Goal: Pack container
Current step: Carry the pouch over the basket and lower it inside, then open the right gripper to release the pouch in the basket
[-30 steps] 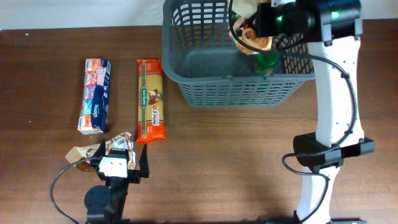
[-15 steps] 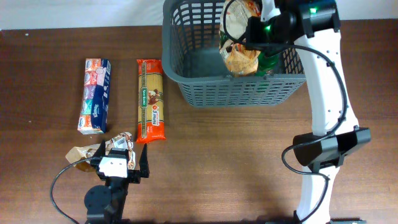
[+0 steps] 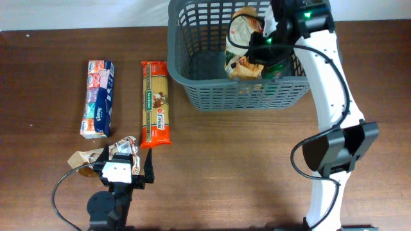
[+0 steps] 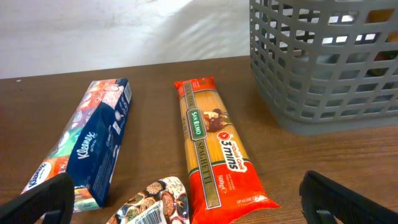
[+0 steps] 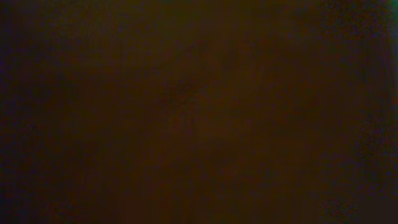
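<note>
I cannot tell whether my right gripper (image 3: 264,43) is clamped on the snack bag (image 3: 243,38) tilted over the basket (image 3: 192,77) at the table's far edge; it may topple. My left gripper (image 4: 186,186) sits apart.

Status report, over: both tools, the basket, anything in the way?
Left tool open, parked beside a small packet. Right tool shut on snack bag over the basket. Spaghetti and tissue box lie outside; path unobstructed.
</note>
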### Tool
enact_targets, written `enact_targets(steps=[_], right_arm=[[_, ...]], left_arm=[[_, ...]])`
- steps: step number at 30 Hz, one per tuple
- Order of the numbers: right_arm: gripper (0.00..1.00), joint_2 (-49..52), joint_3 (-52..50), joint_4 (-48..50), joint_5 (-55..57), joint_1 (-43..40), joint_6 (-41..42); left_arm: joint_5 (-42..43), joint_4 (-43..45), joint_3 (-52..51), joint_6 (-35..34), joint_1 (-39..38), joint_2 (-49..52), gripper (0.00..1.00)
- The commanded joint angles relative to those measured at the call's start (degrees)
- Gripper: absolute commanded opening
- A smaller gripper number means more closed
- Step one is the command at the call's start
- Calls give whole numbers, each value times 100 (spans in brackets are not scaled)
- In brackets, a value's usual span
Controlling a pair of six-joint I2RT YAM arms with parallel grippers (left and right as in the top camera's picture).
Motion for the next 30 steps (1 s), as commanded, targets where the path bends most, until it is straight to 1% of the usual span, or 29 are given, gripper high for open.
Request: enact_targets(steps=[1, 13, 16, 19, 23, 30], right_arm=[[4, -155, -297, 251, -203, 39, -28], [5, -144, -1110, 826, -177, 37, -28], [9, -72, -1167, 918, -90, 37, -39], [10, 37, -1167, 981, -92, 37, -50], [16, 238, -1167, 997, -52, 35, -52], [18, 350, -1167, 977, 133, 20, -50]], left_arm=[[-20, 11, -31, -37, 37, -48, 99], [-20, 11, -31, -37, 37, -48, 99], [-20, 11, -31, -37, 37, -48, 99], [-20, 11, -31, -35, 37, -48, 99], [-20, 11, -31, -37, 37, -48, 99], [-20, 11, -31, -37, 37, -48, 99]])
